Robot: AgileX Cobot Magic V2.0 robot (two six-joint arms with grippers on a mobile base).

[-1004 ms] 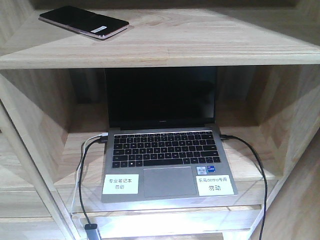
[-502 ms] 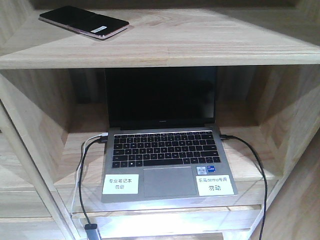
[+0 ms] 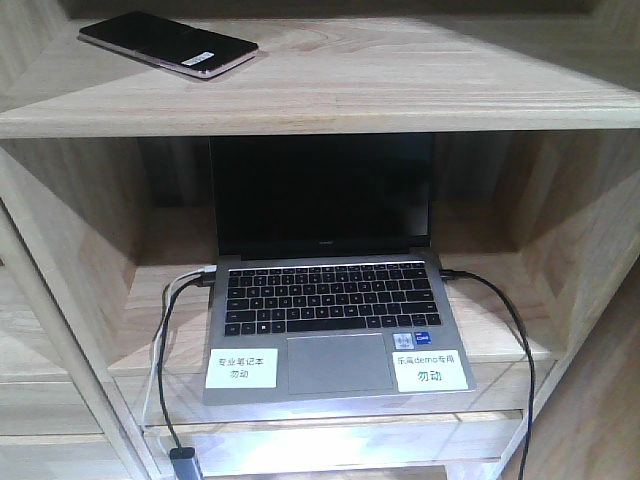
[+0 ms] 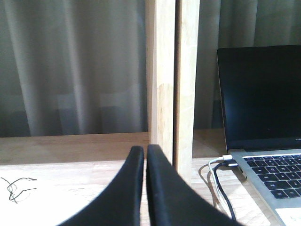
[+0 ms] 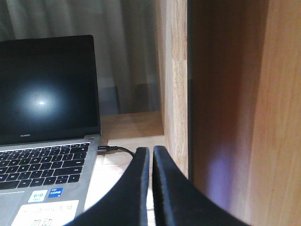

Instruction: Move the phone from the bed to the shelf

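The black phone (image 3: 167, 44) with a pinkish edge and a small white sticker lies flat on the upper board of the pale wood shelf (image 3: 400, 90), at its left end. No gripper shows in the front view. In the left wrist view my left gripper (image 4: 145, 151) is shut and empty, low over the shelf board beside an upright post (image 4: 172, 80). My right gripper (image 5: 151, 153) is also shut and empty, close to the shelf's right side wall (image 5: 175, 75). The bed is out of view.
An open grey laptop (image 3: 330, 320) sits in the compartment below the phone, with cables (image 3: 165, 340) plugged into both sides and hanging over the front edge. White labels (image 3: 432, 370) cover its palm rest. Grey curtains (image 4: 75, 66) hang behind the shelf.
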